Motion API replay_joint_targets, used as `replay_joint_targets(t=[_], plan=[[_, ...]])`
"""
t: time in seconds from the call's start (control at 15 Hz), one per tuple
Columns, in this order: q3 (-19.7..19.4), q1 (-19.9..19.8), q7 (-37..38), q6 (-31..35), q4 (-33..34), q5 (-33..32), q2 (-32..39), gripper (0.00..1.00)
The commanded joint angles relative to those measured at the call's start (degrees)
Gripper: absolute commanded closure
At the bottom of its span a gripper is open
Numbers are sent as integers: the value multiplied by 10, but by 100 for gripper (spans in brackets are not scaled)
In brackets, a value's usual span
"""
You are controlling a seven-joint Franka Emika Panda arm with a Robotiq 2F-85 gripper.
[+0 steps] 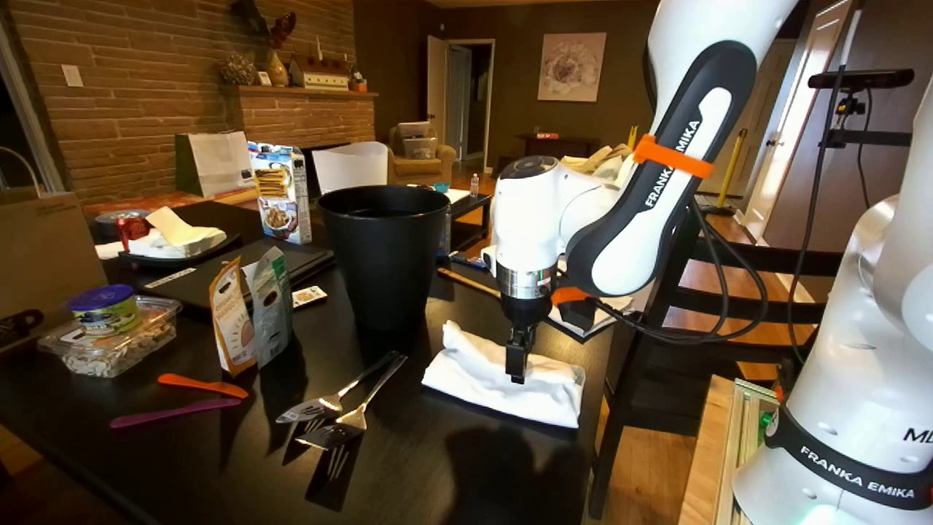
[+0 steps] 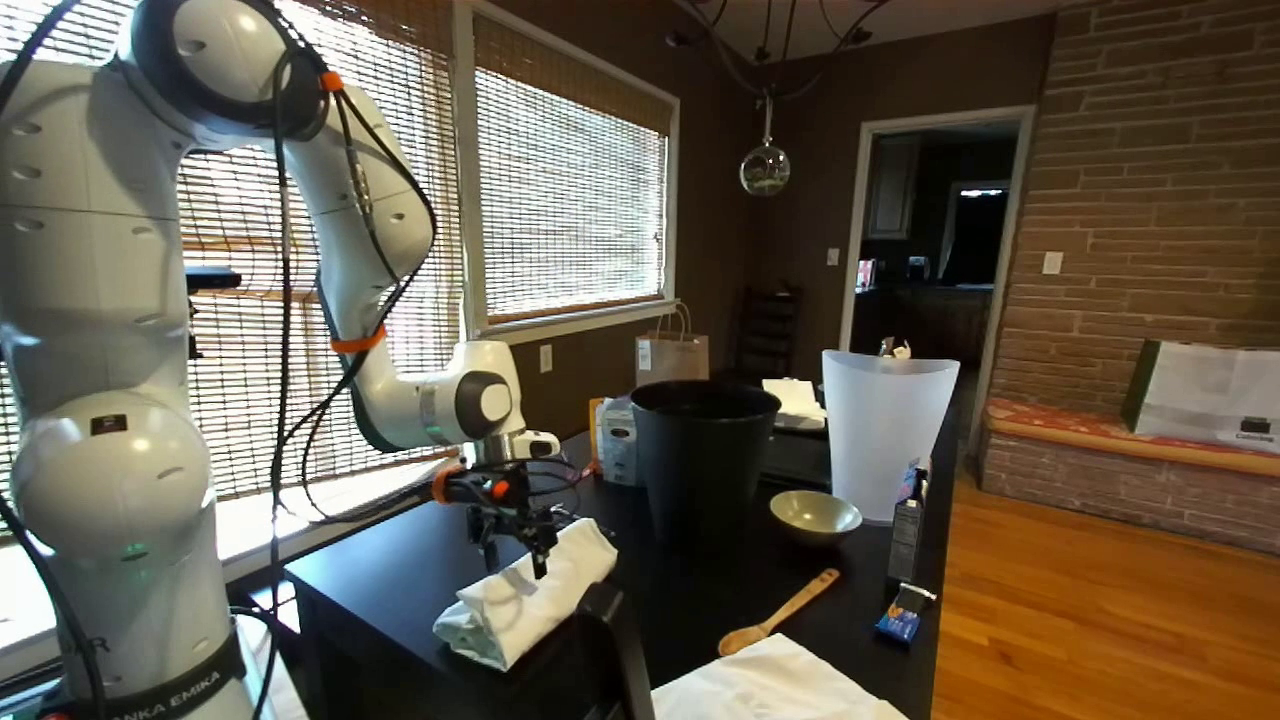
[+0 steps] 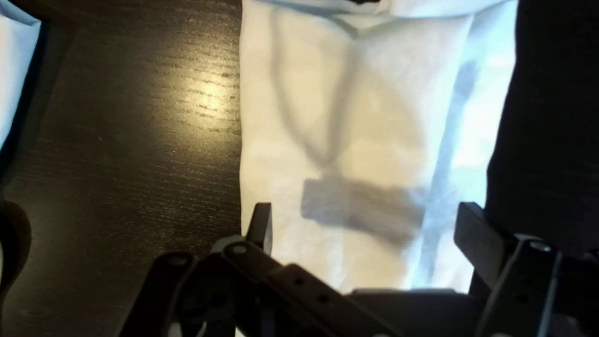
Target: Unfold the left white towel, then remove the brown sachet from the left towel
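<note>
A folded white towel (image 1: 539, 401) lies on the dark table, and it also shows in an exterior view (image 2: 560, 585) and in the wrist view (image 3: 374, 117). A second white towel (image 2: 780, 690) lies at the bottom of an exterior view, and a white cloth edge shows at the left of the wrist view (image 3: 11, 75). My gripper (image 3: 367, 224) is open and empty, pointing down over the folded towel with its fingers toward the towel's two long edges. It also shows in both exterior views (image 1: 517, 368) (image 2: 516, 562). No brown sachet shows.
A tall black bin (image 1: 385, 262) stands beside the folded towel. Two metal utensils (image 1: 353, 415) and two pouches (image 1: 251, 313) lie or stand farther along. A wooden spoon (image 2: 780, 612), bowl (image 2: 815, 515) and white bin (image 2: 885, 430) are across the table. A dark chair (image 1: 678, 350) stands at the edge.
</note>
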Motion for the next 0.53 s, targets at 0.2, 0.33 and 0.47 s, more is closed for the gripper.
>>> replay_joint_targets(t=[0.2,0.33,0.47], plan=[[-9,3,64,10,22,-76,35,48],[-12,3,77,7,27,-96,36,62],[-19,1,91,3,31,-116,33,76]])
